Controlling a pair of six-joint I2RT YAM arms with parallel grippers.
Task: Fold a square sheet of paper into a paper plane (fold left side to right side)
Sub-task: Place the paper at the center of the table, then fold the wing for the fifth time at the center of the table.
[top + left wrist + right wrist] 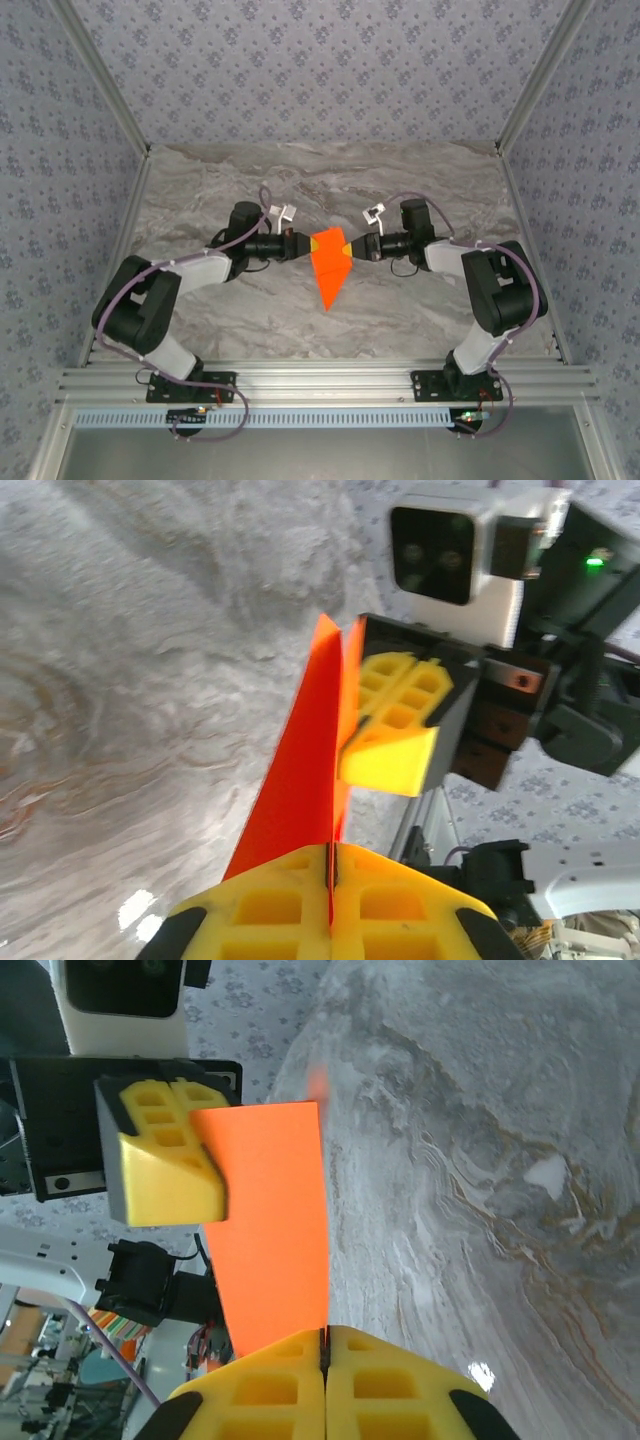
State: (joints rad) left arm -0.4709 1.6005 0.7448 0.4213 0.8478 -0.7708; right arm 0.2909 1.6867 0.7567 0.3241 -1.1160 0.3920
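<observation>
One thin orange-red paper plane (329, 272), a narrow pointed dart, is held over the grey marble table (220, 180), its long axis running far to near and its tip toward the arm bases. Two yellow-fingered grippers, the left gripper (312, 244) and the right gripper (348, 247), each clench an opposite corner of its wide far end.

The top camera looked down from behind the arm bases over the whole tabletop (250, 190). The wrist cameras sat close behind the left claw (330, 880) and right claw (323, 1345), facing each other; all shared the orange paper (329, 270).
</observation>
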